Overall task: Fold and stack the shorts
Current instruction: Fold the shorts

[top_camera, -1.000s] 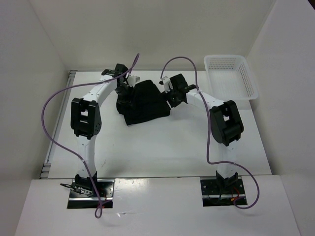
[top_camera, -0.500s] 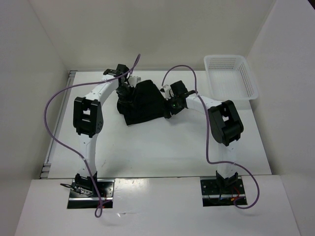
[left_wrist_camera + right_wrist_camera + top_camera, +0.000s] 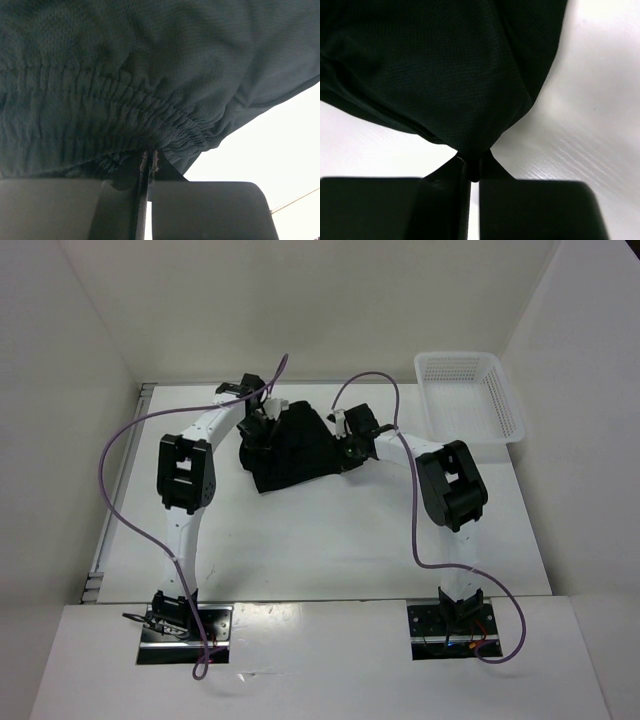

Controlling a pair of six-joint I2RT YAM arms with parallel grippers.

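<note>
The shorts (image 3: pixel 292 448) lie on the table (image 3: pixel 330 530), toward 12 o'clock from its centre, between the two claws. The left claw (image 3: pixel 262 428) pinches their 9 o'clock edge, the right claw (image 3: pixel 344 454) their 3 o'clock edge. The basket (image 3: pixel 468 397) sits at 2 o'clock, well apart, at the table's far right corner.

Overhead, the left gripper (image 3: pixel 262 427) and right gripper (image 3: pixel 343 448) are lost against the shorts (image 3: pixel 292 448); both wrist views crop the fabric.
</note>
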